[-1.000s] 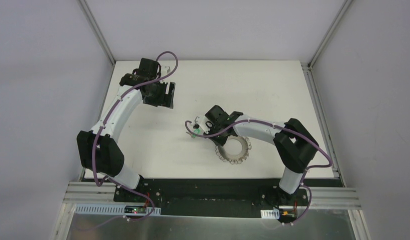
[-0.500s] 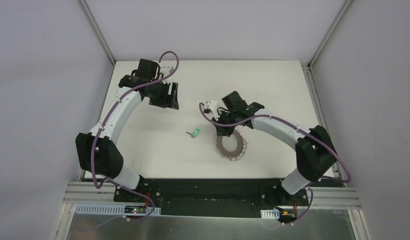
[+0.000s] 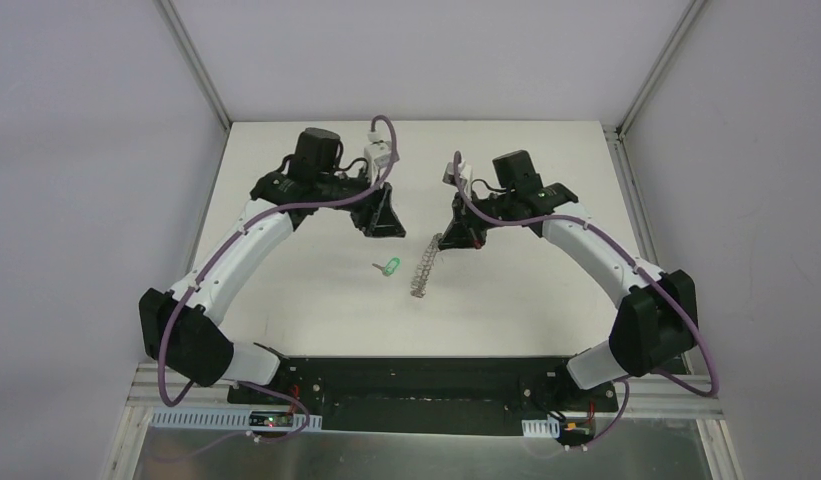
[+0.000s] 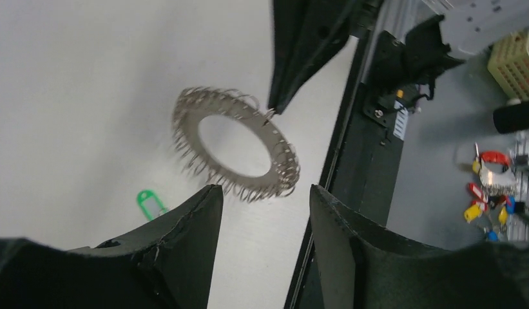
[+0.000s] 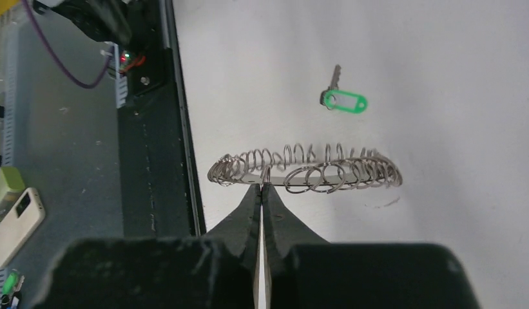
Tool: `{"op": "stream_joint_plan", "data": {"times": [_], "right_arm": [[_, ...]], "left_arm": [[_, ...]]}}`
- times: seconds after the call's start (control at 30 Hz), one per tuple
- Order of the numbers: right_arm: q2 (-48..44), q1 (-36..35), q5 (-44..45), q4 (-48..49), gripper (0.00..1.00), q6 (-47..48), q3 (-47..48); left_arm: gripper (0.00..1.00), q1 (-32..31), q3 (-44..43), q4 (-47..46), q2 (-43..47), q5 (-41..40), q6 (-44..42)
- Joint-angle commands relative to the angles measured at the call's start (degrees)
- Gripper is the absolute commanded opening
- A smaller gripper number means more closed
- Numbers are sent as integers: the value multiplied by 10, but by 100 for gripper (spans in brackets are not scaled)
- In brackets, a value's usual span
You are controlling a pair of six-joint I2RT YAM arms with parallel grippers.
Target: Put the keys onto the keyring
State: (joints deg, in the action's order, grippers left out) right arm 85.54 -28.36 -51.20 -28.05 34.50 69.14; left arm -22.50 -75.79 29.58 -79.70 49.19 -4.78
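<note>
Clamping my right gripper on one rim loop, I judge the flat grey metal keyring stiff, light; left gripper gapes.

On white table lay tiny silver key with green plastic head, just left of flat grey metal keyring hanging from right gripper; left gripper sat behind key.

Key partly hidden behind the left gripper, its metal blade out of sight there, gripper body cut off by the bottom edge, keyring edge-on from above, its loops too small to tell apart, coloured tags beyond the table blurred
</note>
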Motion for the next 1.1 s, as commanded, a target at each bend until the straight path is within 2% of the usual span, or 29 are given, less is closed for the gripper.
{"op": "stream_joint_plan", "data": {"times": [0.0, 0.3, 0.7, 0.9, 1.07], "right_arm": [[-33, 13, -139, -13, 0, -11, 53], [-41, 17, -199, -16, 0, -39, 73], [-45, 16, -242, -9, 0, -48, 56], [-46, 16, -241, 14, 0, -69, 43], [-47, 16, -234, 21, 0, -73, 35]], "left_arm": [[52, -53, 8, -69, 20, 95, -67], [46, -93, -18, -58, -6, 124, -115], [44, -121, -22, -50, -17, 125, -152], [35, -140, -29, -47, -29, 118, -157], [21, -143, -33, -48, -36, 113, -154]]}}
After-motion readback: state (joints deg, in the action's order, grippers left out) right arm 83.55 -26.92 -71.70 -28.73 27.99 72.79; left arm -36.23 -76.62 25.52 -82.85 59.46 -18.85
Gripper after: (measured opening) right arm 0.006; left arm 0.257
